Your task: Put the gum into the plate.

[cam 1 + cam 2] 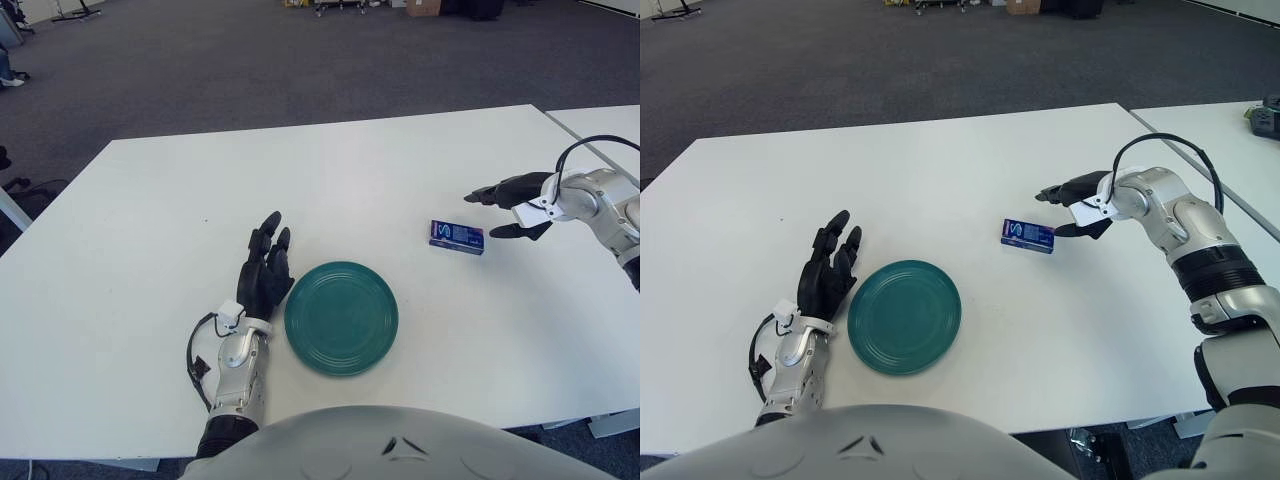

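A small blue gum box (pixel 457 237) lies on the white table (pixel 330 170), to the right of and a little beyond a round teal plate (pixel 341 317). The plate holds nothing. My right hand (pixel 503 208) hovers just right of the gum box with its fingers spread, not touching it; it also shows in the right eye view (pixel 1070 208). My left hand (pixel 264 270) shows just left of the plate, fingers extended and holding nothing.
A second white table (pixel 600 125) stands at the far right, with a narrow gap between the two. Grey carpet lies beyond the table's far edge. A black cable (pixel 590 145) loops over my right wrist.
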### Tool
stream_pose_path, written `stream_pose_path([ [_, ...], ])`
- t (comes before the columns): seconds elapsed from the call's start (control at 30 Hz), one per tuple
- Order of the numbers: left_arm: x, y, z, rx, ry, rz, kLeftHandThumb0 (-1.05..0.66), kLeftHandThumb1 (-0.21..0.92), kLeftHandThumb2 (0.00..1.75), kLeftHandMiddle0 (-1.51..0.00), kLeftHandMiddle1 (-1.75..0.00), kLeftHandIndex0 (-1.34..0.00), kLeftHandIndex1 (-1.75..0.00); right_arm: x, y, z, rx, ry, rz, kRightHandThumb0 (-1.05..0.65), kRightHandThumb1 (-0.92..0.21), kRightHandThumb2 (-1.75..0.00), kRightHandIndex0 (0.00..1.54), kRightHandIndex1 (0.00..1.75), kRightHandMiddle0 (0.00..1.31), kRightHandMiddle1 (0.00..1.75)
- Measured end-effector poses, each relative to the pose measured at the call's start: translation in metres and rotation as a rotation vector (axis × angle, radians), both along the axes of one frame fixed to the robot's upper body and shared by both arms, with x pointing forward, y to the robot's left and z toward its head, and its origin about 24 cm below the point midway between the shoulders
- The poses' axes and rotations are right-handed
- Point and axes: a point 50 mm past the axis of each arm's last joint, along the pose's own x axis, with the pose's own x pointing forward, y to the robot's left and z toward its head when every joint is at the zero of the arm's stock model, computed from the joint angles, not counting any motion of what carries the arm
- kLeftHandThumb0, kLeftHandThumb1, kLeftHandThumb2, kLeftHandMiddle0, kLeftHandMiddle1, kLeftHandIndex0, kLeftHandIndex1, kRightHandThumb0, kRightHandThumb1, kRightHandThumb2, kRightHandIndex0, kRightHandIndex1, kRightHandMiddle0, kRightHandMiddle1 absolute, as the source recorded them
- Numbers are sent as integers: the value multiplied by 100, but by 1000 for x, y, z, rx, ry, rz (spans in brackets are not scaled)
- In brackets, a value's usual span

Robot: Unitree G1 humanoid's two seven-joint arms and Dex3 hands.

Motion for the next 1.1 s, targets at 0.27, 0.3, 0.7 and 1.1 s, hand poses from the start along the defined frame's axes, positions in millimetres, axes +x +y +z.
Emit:
stream_pose_path([
  [0.27,0,0,-1,1,6,-3,-104,92,72,-32,-1,0,-67,-1,20,3,12,-15,73,-105,-92,-94,0,0,0,0],
  [0.3,0,0,0,1,6,-3,-104,92,72,-32,-1,0,-68,-1,23,2,21,-27,83,-105,-92,-93,0,0,0,0],
  [0.7,0,-3,0,21,5,-14,-105,92,77,-32,-1,0,-68,0,33,-23,125,-149,79,-105,-92,-89,0,0,0,0],
  [1.1,-1,-2,1,33,5,4,-105,92,81,-33,-1,0,-70,-14,43,-60,246,-226,-24,-105,-92,-85,3,1,5,3],
])
